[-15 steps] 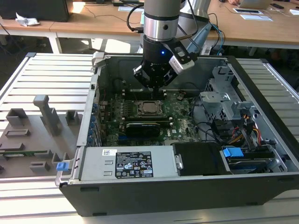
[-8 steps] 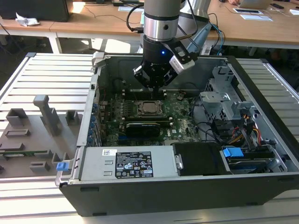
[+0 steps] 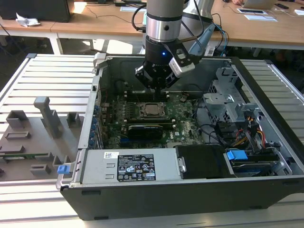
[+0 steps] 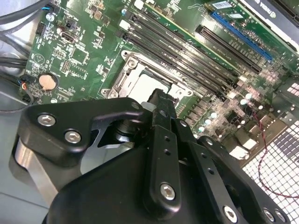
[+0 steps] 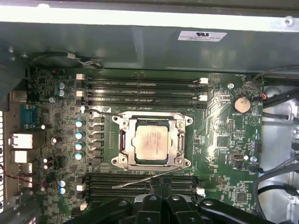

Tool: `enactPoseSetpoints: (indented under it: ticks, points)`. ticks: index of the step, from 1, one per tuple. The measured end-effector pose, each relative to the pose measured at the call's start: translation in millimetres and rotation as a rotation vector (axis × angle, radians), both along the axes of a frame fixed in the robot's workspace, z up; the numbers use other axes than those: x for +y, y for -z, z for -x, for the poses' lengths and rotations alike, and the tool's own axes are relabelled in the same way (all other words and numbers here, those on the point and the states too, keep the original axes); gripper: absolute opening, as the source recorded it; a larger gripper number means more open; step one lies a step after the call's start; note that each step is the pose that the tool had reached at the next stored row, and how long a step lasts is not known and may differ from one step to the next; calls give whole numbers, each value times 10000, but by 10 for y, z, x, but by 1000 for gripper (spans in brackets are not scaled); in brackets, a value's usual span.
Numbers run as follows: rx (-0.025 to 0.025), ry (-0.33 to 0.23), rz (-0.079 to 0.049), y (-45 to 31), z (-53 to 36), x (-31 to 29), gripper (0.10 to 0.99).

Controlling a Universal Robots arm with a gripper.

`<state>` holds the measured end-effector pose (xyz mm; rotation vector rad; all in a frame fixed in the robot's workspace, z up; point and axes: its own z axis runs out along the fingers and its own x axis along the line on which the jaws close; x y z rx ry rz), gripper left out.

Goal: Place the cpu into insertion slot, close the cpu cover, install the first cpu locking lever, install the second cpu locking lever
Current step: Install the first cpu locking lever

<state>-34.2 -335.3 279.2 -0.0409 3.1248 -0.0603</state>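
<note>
Silver-grey metal, the cpu (image 5: 150, 141) lies flat in the insertion slot (image 5: 126, 140) under the lowered, windowed cpu cover (image 5: 122, 122). Long black memory slots (image 5: 140, 86) hem the socket on two sides, leaving narrow room. Just beside a thin wire lever (image 5: 135, 181), the gripper (image 5: 161, 183) hangs with its black fingers pressed together.

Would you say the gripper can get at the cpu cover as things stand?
Probably yes: the gripper hangs close by the cpu cover, and nothing stands between them.
</note>
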Motion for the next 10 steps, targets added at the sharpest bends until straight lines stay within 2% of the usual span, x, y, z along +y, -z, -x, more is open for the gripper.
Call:
enactPoseSetpoints:
  ticks: [10]
  points:
    - [0,0,0,0,240,0,106]
